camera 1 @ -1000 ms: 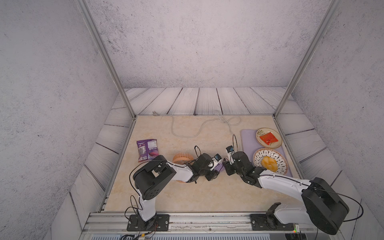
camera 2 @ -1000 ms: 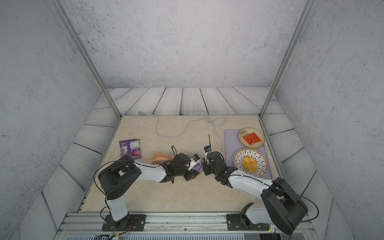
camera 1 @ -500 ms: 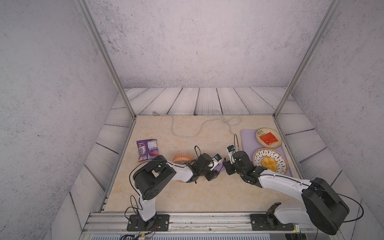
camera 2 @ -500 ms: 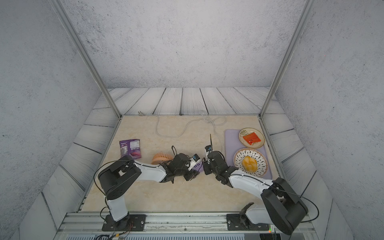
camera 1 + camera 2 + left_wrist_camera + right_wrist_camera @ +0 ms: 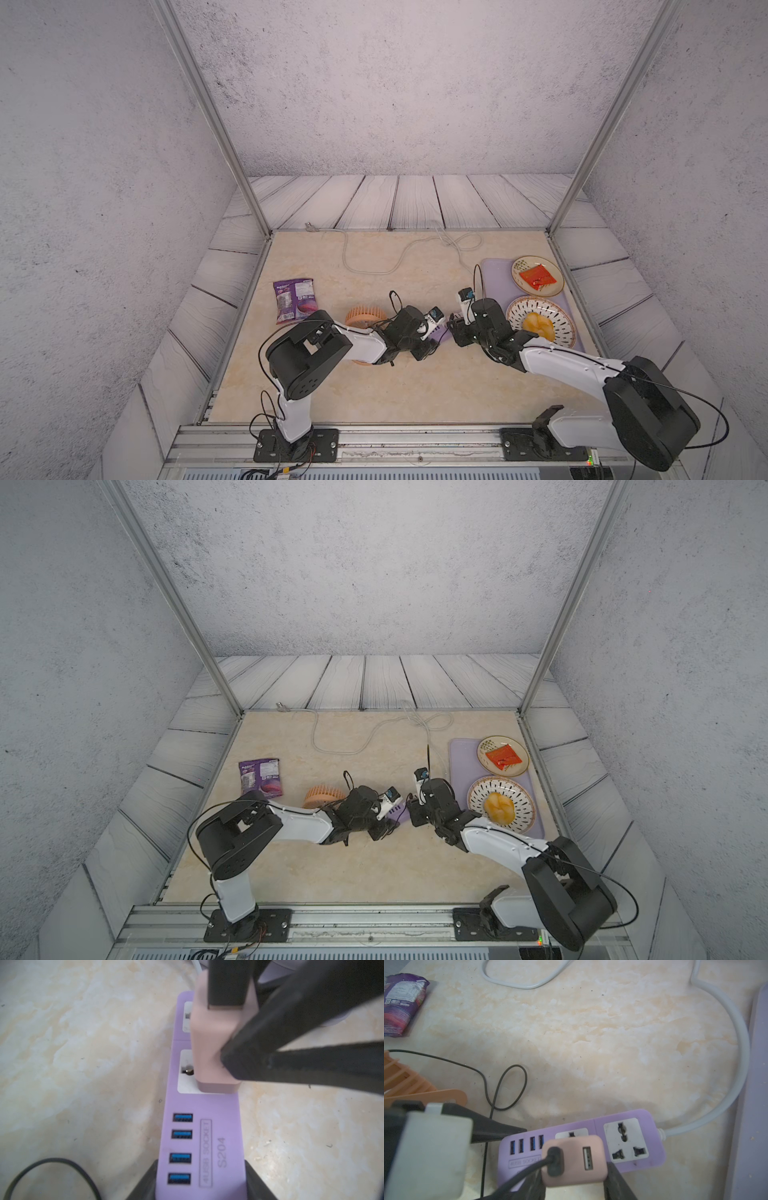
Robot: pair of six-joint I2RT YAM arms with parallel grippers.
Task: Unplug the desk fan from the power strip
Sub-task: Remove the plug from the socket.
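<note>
Plug (image 5: 574, 1160) pinched in my right gripper (image 5: 575, 1180), left gripper (image 5: 201, 1165) clamping the USB end of the power strip (image 5: 199, 1126) near the desk fan (image 5: 363, 318); prongs maybe still seated, hard to tell, so I pull straight out, no rocking.

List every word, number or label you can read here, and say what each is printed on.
"S204": on the power strip, beside its USB ports.
"4USB SOCKET": boxed label on the same strip, slightly blurred.
Purple snack packet: it carries print, but this is too small and blurred to read.
Nothing else is readable.
</note>
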